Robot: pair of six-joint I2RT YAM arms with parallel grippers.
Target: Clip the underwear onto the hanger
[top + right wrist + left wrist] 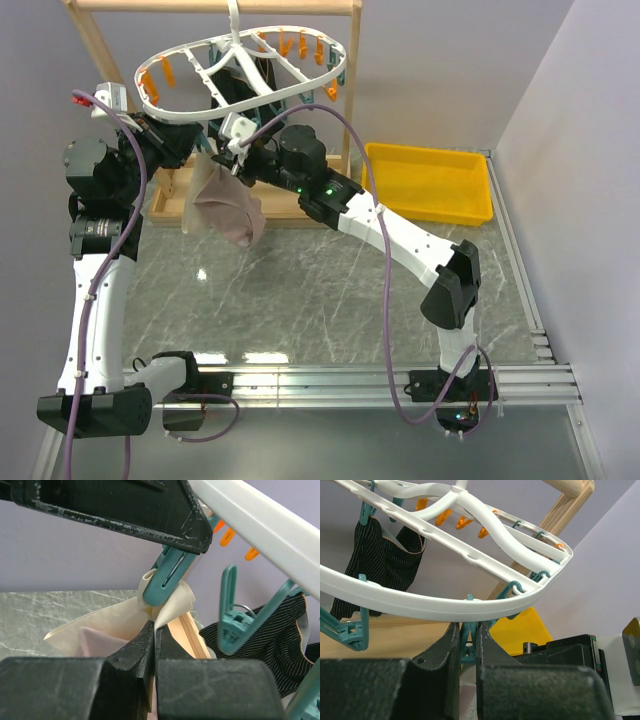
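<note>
The white oval hanger [160, 108] hangs from the wooden rack, with orange and teal clothespins under its ring [420, 605]. Below its near rim the pink underwear [228, 210] dangles above the table. My left gripper [466, 627] is shut on a teal clothespin [468, 647] just under the ring. My right gripper [155, 627] is shut on the underwear's beige waistband [175, 602] and holds it up against the lower end of that clothespin [167, 575]. Fabric bunches around the pin's tip; whether the tip bites the fabric I cannot tell. Both grippers [225, 155] meet beneath the ring.
A black striped garment [262, 75] hangs clipped at the hanger's far side. Another teal clothespin [230, 615] dangles just right of my right gripper. The wooden rack [100, 60] stands behind. A yellow tray [425, 150] lies at the back right.
</note>
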